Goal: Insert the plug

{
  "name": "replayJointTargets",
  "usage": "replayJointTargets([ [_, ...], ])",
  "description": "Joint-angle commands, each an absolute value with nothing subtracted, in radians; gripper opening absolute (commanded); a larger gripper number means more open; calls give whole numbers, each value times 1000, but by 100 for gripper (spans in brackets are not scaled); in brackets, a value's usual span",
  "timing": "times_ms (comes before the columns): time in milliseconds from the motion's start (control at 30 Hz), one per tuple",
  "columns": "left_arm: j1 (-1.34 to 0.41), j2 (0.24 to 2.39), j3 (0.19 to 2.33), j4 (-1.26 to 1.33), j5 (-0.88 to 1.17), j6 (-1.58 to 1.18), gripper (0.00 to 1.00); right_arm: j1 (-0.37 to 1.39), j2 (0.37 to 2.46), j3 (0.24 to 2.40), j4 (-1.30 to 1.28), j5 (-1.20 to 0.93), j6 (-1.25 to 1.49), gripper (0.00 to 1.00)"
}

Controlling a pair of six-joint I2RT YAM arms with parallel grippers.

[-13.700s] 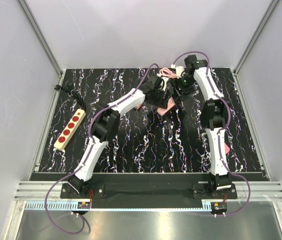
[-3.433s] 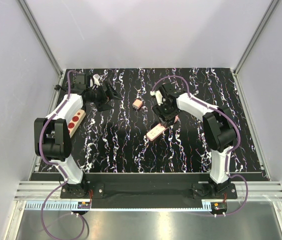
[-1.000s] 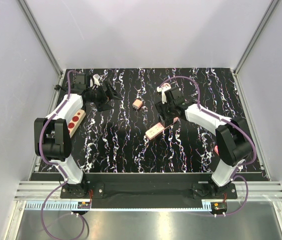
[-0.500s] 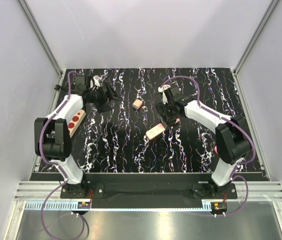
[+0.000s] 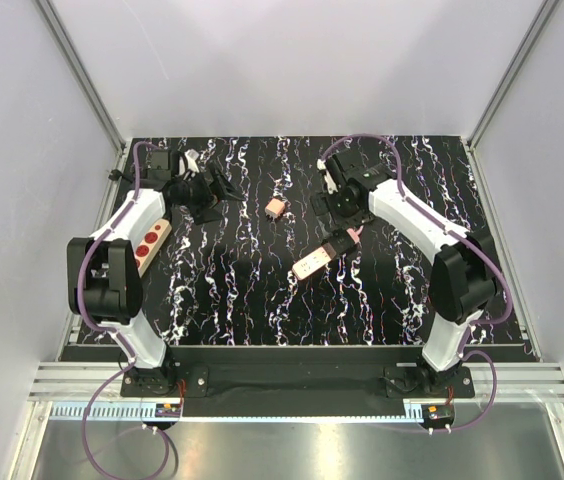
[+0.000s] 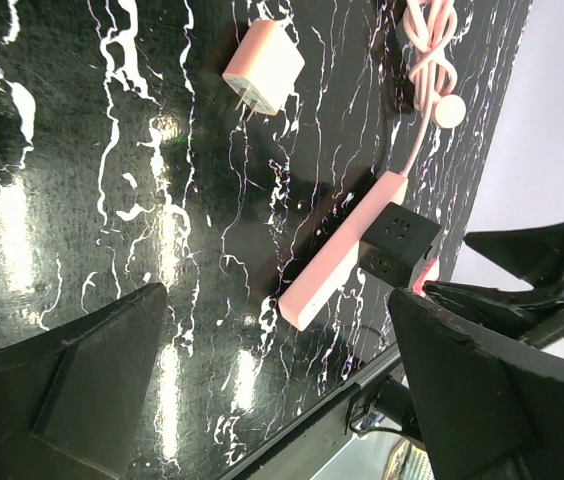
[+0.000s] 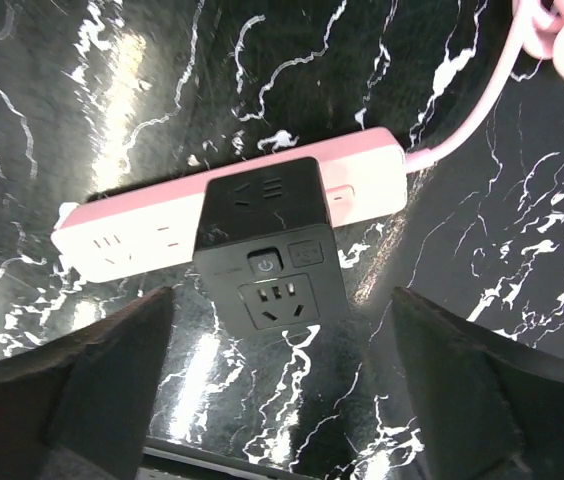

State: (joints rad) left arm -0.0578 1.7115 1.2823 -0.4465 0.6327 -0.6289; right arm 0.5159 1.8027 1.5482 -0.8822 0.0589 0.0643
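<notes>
Currently left tool (image 5: 220, 186), right tool (image 7: 282, 300) both wide, empty; blocky pale-pink plug (image 5: 276, 207) loose on glossy black-marbled table (image 5: 232, 295).

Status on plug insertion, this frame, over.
Left gripper open, far left. Right gripper open above black cube adapter on slim pink power strip. Small pale-pink plug loose on mat, not inserted.

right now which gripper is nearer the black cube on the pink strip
Right. The right gripper hangs directly over the black cube; the left gripper is far off toward the far-left corner.
</notes>
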Motion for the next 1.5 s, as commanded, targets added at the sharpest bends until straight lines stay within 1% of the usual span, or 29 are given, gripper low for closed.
replayJointTargets([
  [0,-40,1649,1289,-423,600,-623,99,546,1818,1594,-911,8,93,87],
  [33,-34,1646,1287,-423,595,-623,99,563,1828,1595,-907,3,95,78],
  [133,-25,1640,1285,-425,581,-623,99,643,1861,1612,-900,-25,113,64],
  [167,-25,1638,1284,-426,578,-623,99,659,1882,1614,-899,-28,121,56],
  [267,-21,1644,1282,-428,575,-621,99,704,1914,1580,-865,-69,136,39],
  [367,-21,1651,1285,-433,574,-618,99,706,1940,1525,-824,-81,143,37],
  [467,-21,1655,1285,-437,566,-615,99,700,1956,1485,-821,-14,123,38],
  [567,-23,1660,1295,-446,548,-594,99,646,1956,1456,-822,21,107,37],
  [700,-31,1658,1316,-488,471,-554,99,574,1925,1434,-810,52,86,37],
  [833,-77,1651,1348,-523,379,-508,99,548,1870,1442,-802,14,64,41],
  [867,-87,1652,1356,-543,359,-491,99,549,1859,1446,-802,2,63,43],
  [933,-115,1652,1371,-560,325,-479,99,548,1815,1434,-798,-90,69,47],
  [967,-126,1649,1373,-566,318,-469,99,548,1798,1422,-795,-113,81,52],
  [1033,-150,1643,1381,-572,301,-462,99,548,1735,1367,-790,-161,93,58],
  [1067,-158,1641,1385,-580,296,-454,99,546,1711,1346,-788,-153,118,63],
  [1133,-182,1634,1400,-594,284,-443,99,546,1639,1274,-782,-109,147,65],
  [1200,-199,1628,1407,-595,279,-425,99,537,1592,1234,-769,-43,190,71],
  [1267,-224,1628,1417,-595,273,-408,98,508,1546,1198,-764,-11,219,73],
  [1367,-273,1658,1445,-595,206,-381,97,468,1505,1193,-758,31,259,82],
  [1400,-287,1689,1456,-598,172,-371,95,463,1490,1190,-743,34,268,87],
  [1433,-311,1707,1483,-606,160,-361,93,459,1461,1172,-727,37,279,99],
  [1467,-321,1729,1505,-615,153,-339,92,440,1450,1164,-709,43,303,100],
])
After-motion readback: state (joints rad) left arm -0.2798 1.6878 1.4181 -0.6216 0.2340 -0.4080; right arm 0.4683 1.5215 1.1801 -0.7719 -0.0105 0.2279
